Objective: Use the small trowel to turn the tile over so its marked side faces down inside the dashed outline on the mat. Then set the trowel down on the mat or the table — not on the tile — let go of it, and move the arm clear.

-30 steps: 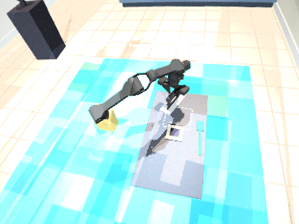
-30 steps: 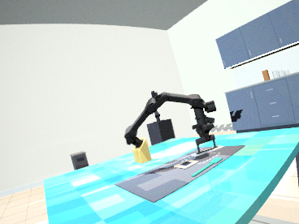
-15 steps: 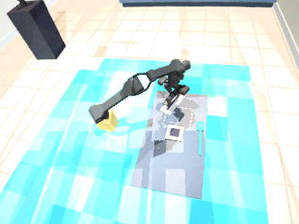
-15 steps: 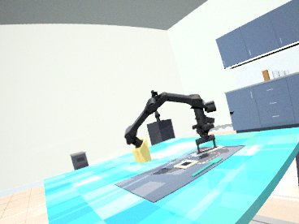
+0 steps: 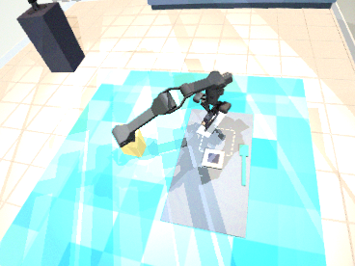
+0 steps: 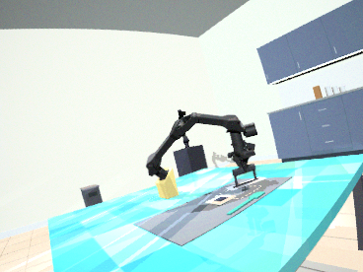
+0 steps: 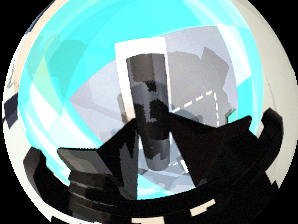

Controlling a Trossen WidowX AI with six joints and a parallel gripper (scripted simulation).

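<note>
The tile [image 5: 213, 157] [image 6: 221, 199] is pale with a dark square mark facing up. It lies flat on the grey mat [image 5: 232, 207] [image 6: 178, 232], at the near edge of the dashed outline [image 5: 234, 139] [image 7: 201, 97]. My gripper [image 5: 212, 123] [image 6: 246, 182] [image 7: 152, 119] is low over the mat's far end, beyond the tile, shut on the dark, tapered handle [image 7: 146, 90] of what looks like the trowel. A flat white piece [image 5: 220, 121] [image 7: 122, 65] shows under and around the handle; whether it is the blade or a rest cannot be told. The fingers hide part of the handle.
A green flat-headed tool [image 5: 243, 169] [image 6: 247, 203] lies along the mat's right edge in the top view. A yellow block [image 5: 134, 146] [image 6: 168, 185] stands by the arm's base, left of the mat. The arm arches over the table between them.
</note>
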